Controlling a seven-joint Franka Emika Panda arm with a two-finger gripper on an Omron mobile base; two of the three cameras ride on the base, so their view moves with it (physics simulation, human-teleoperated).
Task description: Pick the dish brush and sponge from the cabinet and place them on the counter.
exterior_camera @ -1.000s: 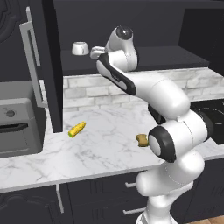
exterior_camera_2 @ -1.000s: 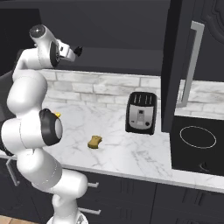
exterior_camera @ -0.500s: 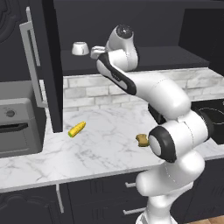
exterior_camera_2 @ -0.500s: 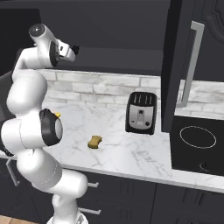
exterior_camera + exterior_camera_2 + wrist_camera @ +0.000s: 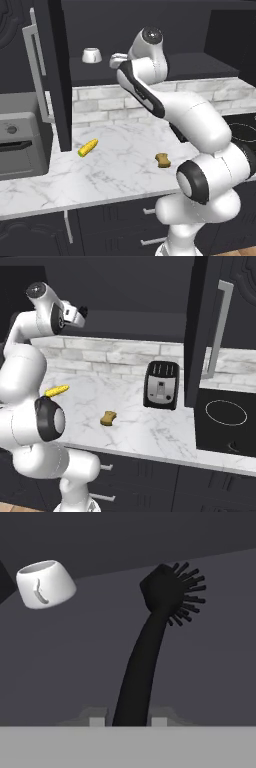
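Observation:
The black dish brush (image 5: 150, 647) is held just above the dark shelf inside the open cabinet (image 5: 200, 67), bristle head pointing away from the hand. Its thin handle runs down between my fingertips, and my gripper (image 5: 128, 721) is shut on it. From the base views the gripper (image 5: 116, 60) (image 5: 82, 310) reaches into the cabinet at shelf height. The yellow-tan sponge (image 5: 162, 160) (image 5: 108, 417) lies on the white marble counter (image 5: 120, 170), near its front edge, apart from the arm.
A white cup (image 5: 45, 584) (image 5: 91, 55) stands on the shelf left of the brush. A corn cob (image 5: 88, 147) (image 5: 56, 390) and a black toaster (image 5: 161, 385) are on the counter. Open cabinet doors (image 5: 50, 75) (image 5: 200, 331) hang on both sides. A cooktop (image 5: 225, 413) lies right.
The arm has begun to draw back from the cabinet, and the jaws have closed in on the brush handle. Nothing on the counter has moved.

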